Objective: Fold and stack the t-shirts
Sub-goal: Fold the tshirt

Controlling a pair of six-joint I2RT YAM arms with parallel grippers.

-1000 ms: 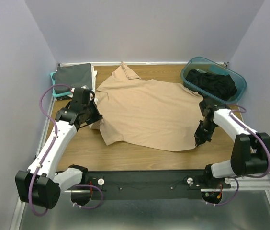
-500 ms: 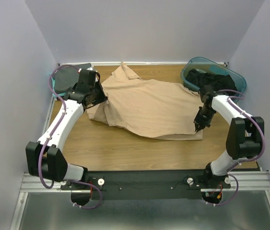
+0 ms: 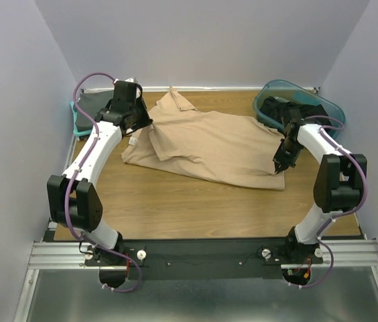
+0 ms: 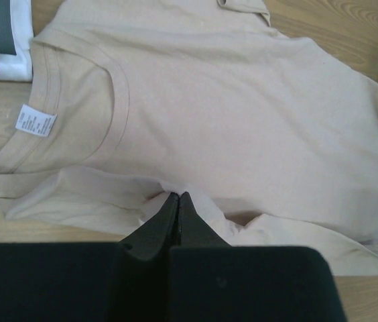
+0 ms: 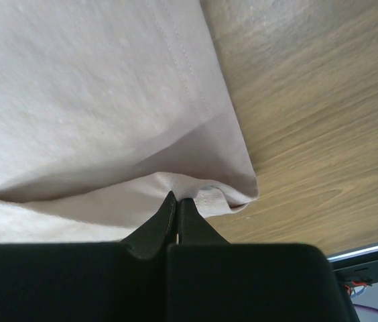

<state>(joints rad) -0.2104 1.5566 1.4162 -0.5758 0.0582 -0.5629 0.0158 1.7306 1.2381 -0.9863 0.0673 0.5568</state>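
Left of the tan t-shirt [image 3: 209, 144], in the far corner of the table [image 3: 175, 208], sat one folded stack [image 3: 85, 115] topped by a dark grey shirt [image 3: 95, 106]. Teal and white edges showed beneath it. The stack lay just beside the tan shirt's collar end, with only a thin strip of wood between them. The left gripper [image 3: 139, 127] was clenched on a doubled fold at the tan t-shirt's left side, near the collar, where one white label [image 4: 35, 121] faced up. In the left wrist view its fingertips [image 4: 169, 208] met, with cloth pinched between them. The tan t-shirt, the only one spread out, lay across the far half of the table. Its near edge ran slantwise, closer to the arm bases on the right. Nearer than that edge was a broad band of bare wood, the widest free room in view. At the shirt's right end the right gripper [image 3: 279, 168] was clamped on a layered corner of hem, bare wood just beyond it. Just beside the shirt's far right hem corner stood one teal tub [image 3: 296, 84] holding black cloth [image 3: 311, 106], how many pieces I could not tell. The right forearm crossed in front of the tub, and the table's right edge lay near.
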